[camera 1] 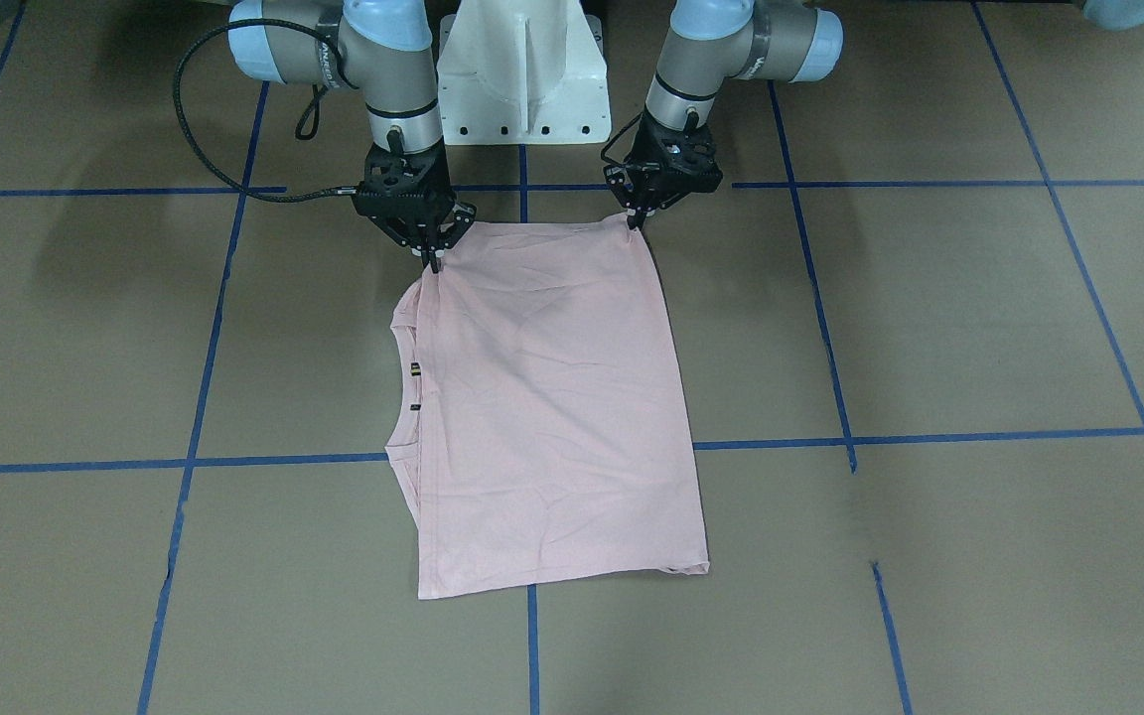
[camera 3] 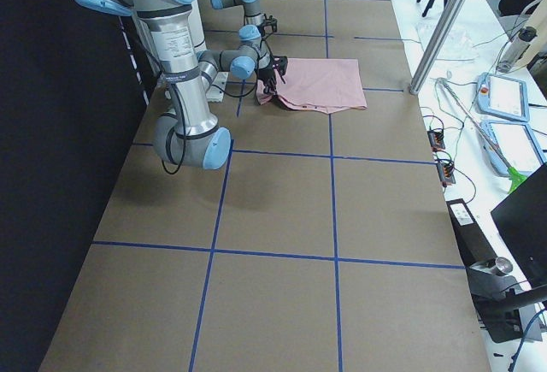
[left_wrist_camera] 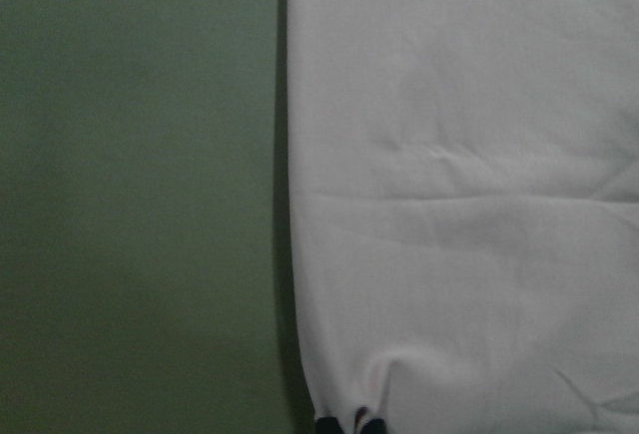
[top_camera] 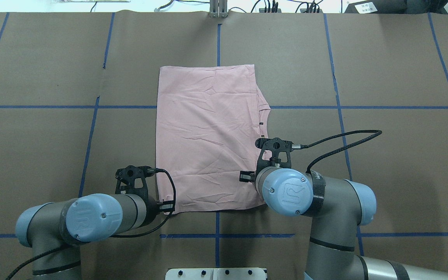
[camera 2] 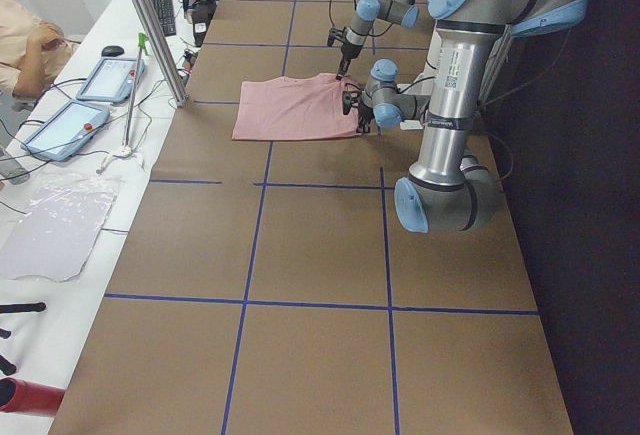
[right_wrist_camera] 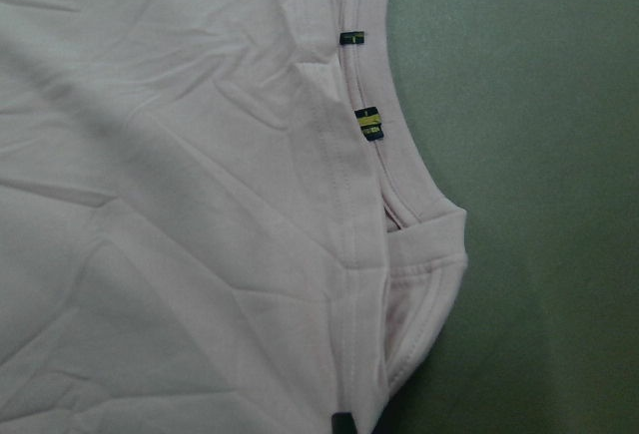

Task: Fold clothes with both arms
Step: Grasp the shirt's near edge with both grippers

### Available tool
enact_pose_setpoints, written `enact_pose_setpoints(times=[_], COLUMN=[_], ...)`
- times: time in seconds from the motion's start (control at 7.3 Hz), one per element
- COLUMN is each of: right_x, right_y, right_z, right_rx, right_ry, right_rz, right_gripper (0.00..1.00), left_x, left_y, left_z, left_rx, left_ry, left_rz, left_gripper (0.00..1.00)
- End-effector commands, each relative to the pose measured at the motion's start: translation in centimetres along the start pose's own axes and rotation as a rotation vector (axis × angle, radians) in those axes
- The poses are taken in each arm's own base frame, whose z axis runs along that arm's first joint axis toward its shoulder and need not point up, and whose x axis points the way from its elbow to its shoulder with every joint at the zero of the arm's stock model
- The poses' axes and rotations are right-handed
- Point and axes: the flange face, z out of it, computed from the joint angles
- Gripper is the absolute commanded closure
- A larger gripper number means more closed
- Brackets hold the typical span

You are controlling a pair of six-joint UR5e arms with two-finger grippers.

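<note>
Pink short-sleeved T-shirt point(top_camera: 204, 136), folded double with its plain side up, lies flat mid-way along the brown paper-covered counter point(top_camera: 383, 77), neckline toward the robot's right. Silver-grey left arm point(top_camera: 91, 217) and right arm point(top_camera: 286, 190) each have black jaws closed, pinching the shirt's near corners.

The T-shirt point(camera 1: 552, 397) is plain pale pink; at its 9 o'clock edge in the front-facing view sit a black tag point(camera 1: 415, 370) with a yellow-green stripe and a smaller dark tag point(camera 1: 414, 407). The table point(camera 1: 929, 318) is brown, crossed by a grid of blue tape lines point(camera 1: 929, 184). The left arm point(camera 1: 681, 74) and right arm point(camera 1: 398, 84) are silver-grey with light blue joint caps, the left gripper point(camera 1: 636, 220) and right gripper point(camera 1: 431, 260) black. At 12 o'clock the pedestal point(camera 1: 522, 70) is white.
</note>
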Motion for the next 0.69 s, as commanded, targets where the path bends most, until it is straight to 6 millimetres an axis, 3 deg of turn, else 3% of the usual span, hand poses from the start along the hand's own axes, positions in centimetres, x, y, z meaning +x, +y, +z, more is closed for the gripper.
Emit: enact_pose_setpoints(times=[0.0,0.14,0.41,0.55], right_x=[1.0,2.2,2.7,2.7], right_y=[-0.4,-0.5,2.2,3.3], right_z=[-3.4,-7.5,-16.0,-17.0], right_rx=[-0.001,-0.011,-0.071,-0.088], right_ry=[-0.035,-0.035,-0.055,-0.047], right_rz=[0.004,0.003,0.017,0.013], right_gripper=[1.0,1.0,1.0,1.0], left_x=[1.6,2.6,4.0,5.1], left_y=[-0.2,0.1,0.7,0.6], left_z=[-4.6,-8.8,-17.7,-19.5], left_rx=[-0.003,-0.044,-0.096,-0.096], left_ry=[0.051,0.062,0.094,0.091], left_rz=[0.007,0.009,0.012,0.012], left_gripper=[1.0,1.0,1.0,1.0])
